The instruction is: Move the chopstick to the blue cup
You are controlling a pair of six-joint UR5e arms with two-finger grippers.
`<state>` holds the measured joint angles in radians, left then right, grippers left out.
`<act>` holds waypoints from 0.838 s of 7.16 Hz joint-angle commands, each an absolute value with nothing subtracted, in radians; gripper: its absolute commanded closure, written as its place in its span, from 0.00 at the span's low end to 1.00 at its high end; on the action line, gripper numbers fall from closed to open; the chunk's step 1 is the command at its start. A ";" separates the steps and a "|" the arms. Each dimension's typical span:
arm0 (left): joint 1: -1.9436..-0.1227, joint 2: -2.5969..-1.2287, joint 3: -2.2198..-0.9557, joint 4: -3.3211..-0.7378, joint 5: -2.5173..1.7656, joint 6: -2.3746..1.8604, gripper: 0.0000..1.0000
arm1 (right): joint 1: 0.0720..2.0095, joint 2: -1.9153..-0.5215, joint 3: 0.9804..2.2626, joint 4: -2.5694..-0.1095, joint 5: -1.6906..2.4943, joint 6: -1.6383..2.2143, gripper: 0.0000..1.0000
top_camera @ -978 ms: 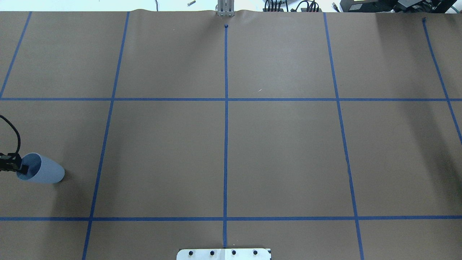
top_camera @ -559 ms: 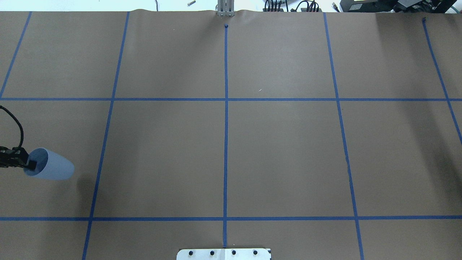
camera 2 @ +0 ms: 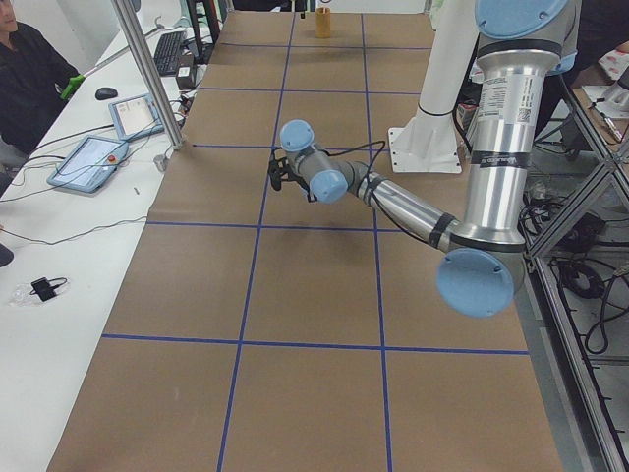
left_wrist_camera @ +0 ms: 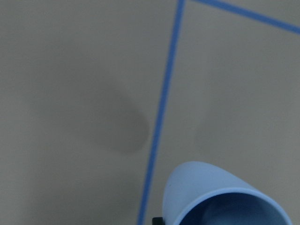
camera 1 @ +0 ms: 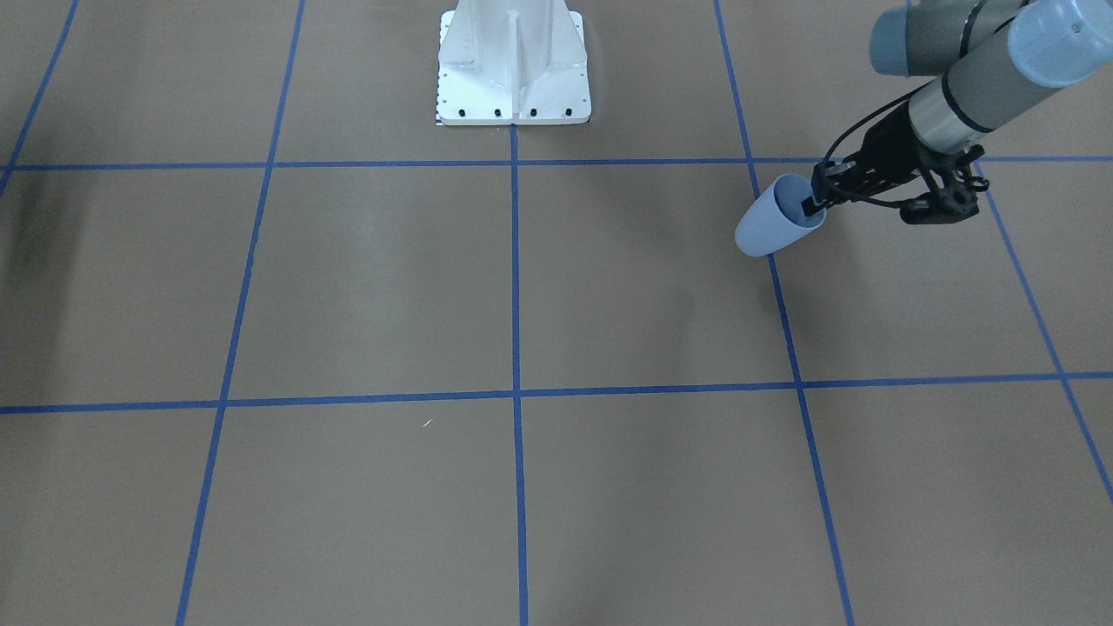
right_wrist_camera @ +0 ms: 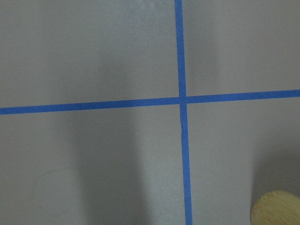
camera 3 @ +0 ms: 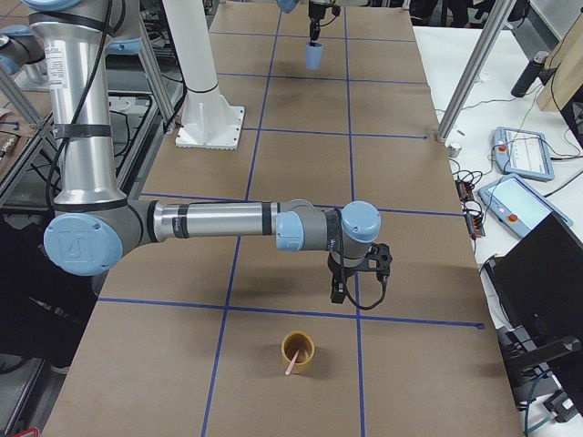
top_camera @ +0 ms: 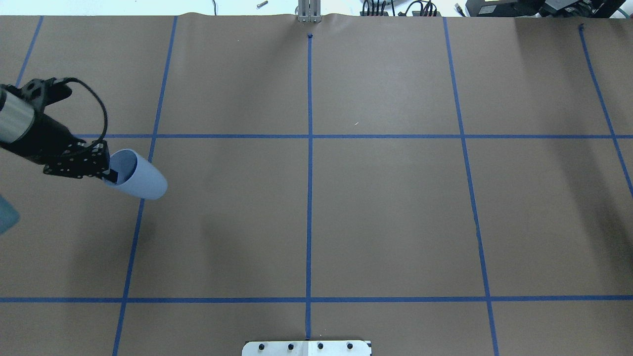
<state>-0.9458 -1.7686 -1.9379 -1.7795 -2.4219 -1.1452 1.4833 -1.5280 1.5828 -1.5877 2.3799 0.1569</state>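
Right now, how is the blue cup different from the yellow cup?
The blue cup is pale blue; the yellow cup is brownish-yellow. The blue cup hangs tilted over the table, rim pinched by the left claw; the yellow cup stands upright on the table, unheld. The blue cup looks empty; the yellow cup has a chopstick in it. Both are open-topped.

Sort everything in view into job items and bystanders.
Job: light blue plastic cup, held at its rim by the left gripper; pink chopstick standing in the tan round cup; right gripper near that cup.
Lying about: grey tablet pendant; black keyboard; computer mouse.
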 commanded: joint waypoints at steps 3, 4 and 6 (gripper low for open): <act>-0.817 -2.305 -1.693 -1.474 -2.211 -1.317 1.00 | 1.483 -1.523 1.588 -1.588 2.398 0.156 0.00; -0.780 -2.377 -1.586 -1.547 -2.165 -1.392 1.00 | 1.483 -1.523 1.589 -1.586 2.396 0.153 0.00; -0.726 -2.434 -1.446 -1.666 -2.100 -1.448 1.00 | 1.483 -1.539 1.550 -1.461 2.390 0.150 0.00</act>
